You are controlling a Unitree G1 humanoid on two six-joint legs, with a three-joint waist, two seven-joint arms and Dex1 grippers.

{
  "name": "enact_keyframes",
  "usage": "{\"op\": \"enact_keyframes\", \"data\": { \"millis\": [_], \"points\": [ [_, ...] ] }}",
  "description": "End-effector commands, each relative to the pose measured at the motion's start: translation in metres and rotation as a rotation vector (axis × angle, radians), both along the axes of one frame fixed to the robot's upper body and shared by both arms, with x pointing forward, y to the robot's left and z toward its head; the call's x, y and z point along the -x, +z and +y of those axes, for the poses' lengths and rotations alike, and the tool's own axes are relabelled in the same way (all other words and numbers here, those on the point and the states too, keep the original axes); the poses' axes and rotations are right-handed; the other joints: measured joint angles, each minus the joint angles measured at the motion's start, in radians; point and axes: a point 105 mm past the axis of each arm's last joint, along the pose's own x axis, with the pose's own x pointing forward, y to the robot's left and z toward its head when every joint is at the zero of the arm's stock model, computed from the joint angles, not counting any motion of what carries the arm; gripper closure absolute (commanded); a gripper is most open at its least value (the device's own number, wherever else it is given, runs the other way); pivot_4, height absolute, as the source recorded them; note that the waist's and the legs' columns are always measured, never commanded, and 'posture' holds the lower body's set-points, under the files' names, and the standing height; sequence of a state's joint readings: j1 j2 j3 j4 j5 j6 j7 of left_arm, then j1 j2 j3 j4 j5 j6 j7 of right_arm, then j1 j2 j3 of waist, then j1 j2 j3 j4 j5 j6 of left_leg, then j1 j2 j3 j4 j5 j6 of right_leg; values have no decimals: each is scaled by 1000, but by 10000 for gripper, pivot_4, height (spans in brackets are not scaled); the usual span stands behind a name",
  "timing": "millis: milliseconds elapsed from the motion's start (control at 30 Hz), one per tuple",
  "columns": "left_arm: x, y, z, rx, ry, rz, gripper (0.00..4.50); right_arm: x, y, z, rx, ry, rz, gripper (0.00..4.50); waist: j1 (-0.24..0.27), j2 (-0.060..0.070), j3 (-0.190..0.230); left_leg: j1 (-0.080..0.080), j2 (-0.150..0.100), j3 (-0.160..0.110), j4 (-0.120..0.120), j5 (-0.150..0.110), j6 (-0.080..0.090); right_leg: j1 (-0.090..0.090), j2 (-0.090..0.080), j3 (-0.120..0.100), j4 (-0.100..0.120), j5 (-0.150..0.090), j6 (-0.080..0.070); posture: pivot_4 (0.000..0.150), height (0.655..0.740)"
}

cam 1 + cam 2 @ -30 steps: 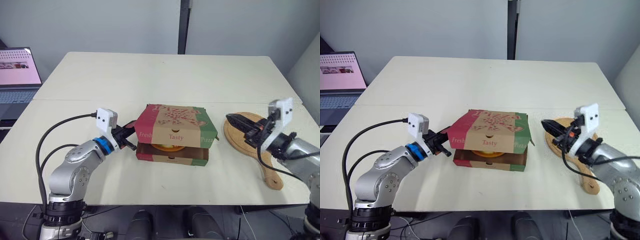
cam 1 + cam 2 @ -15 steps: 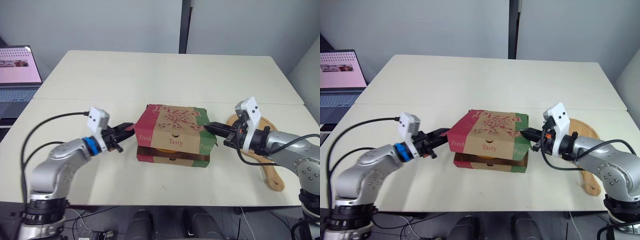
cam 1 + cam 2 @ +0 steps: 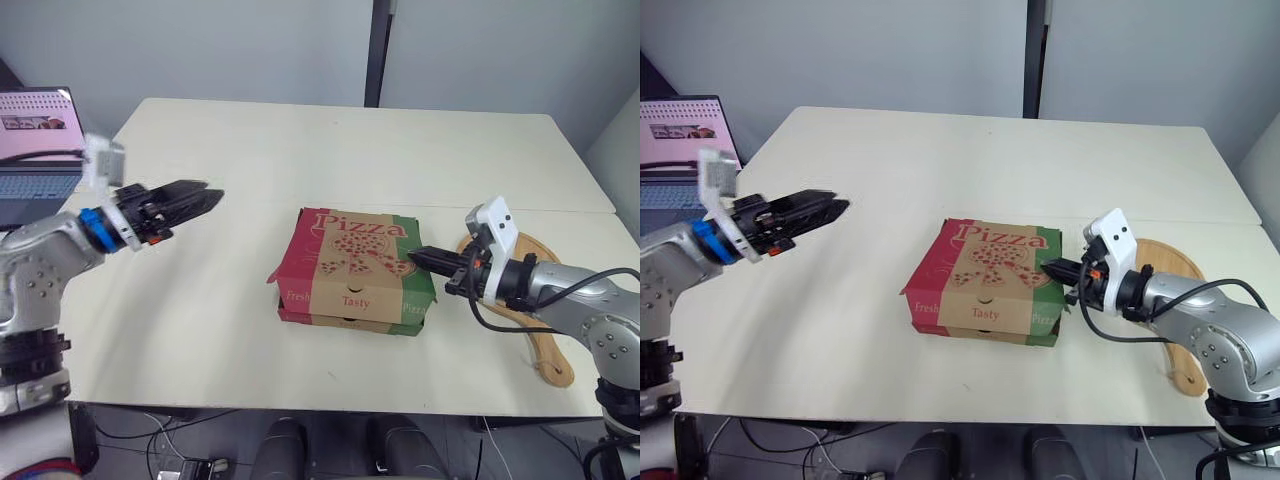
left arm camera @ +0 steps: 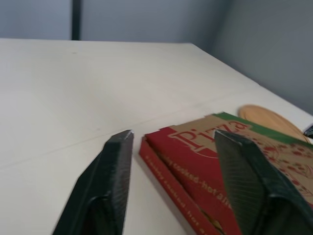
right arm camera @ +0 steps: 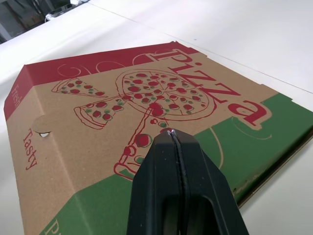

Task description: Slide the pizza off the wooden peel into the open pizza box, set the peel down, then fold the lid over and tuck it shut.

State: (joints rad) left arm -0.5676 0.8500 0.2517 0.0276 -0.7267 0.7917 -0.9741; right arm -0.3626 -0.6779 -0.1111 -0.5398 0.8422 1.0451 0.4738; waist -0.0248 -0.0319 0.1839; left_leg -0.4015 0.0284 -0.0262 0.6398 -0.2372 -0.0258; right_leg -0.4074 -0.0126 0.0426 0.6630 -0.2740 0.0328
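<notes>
Pizza box (image 3: 352, 270) sits closed at the centre of the frame on a pale table (image 3: 300, 150). Its lid (image 3: 350, 245) lies flat, printed with the word Pizza and a pizza drawing in red, brown and green. A small flap sticks out at the box's lower left corner.

My right gripper (image 3: 418, 255) is right of centre, its two black fingers pressed together with nothing between them. The tip is at the green right edge of the lid; I cannot tell whether it touches the cardboard. Behind my right arm, near the right edge of the frame, the wooden peel (image 3: 548, 345) lies flat on the table, its handle pointing toward the lower right corner.

My left gripper (image 3: 195, 198) hangs in the air at the upper left, well apart from the box. Its fingers are spread, hold nothing and point toward the box. A laptop (image 3: 35, 115) with a lit screen stands at the far left edge.
</notes>
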Motion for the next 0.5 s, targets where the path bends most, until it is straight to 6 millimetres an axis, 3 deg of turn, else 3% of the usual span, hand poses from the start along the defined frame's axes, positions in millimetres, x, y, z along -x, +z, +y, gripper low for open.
{"op": "enact_keyframes", "data": {
  "millis": [33, 133, 200, 367, 500],
  "points": [
    [13, -8, -63, -154, -298, -57, 29582, -1, 11, 1, 7, 4, -67, 45000, 2, 0, 0, 0, -1, 0, 0, 0, 0, 0, 0, 0, 0, 1, -2, 1500, 7400],
    [18, -15, -95, -189, -453, -59, 39337, -7, 14, -12, 57, -44, -114, 45000, -2, 0, 0, 0, -1, 1, 0, 0, 0, 0, -1, 1, 0, 3, -3, 1500, 7400],
    [16, -18, -105, -193, -498, -59, 44860, -9, 15, -25, 80, -80, -127, 45000, -6, 0, 0, 0, -1, 1, 0, 0, 0, 0, 0, 1, 0, 3, -3, 1500, 7400],
    [13, -30, -120, -242, -584, -56, 44860, -3, 2, -52, 214, -101, -136, 45000, -7, 0, 0, 1, 1, 1, 0, 0, 0, 0, 3, 1, 0, 2, -3, 1500, 7400],
    [12, -36, -125, -255, -617, -56, 44860, 9, -17, -48, 248, -33, -101, 45000, -8, 0, 0, 0, 1, 1, 1, 0, 0, 0, 4, 2, 0, 0, 1, 1500, 7400]
  ]
}}
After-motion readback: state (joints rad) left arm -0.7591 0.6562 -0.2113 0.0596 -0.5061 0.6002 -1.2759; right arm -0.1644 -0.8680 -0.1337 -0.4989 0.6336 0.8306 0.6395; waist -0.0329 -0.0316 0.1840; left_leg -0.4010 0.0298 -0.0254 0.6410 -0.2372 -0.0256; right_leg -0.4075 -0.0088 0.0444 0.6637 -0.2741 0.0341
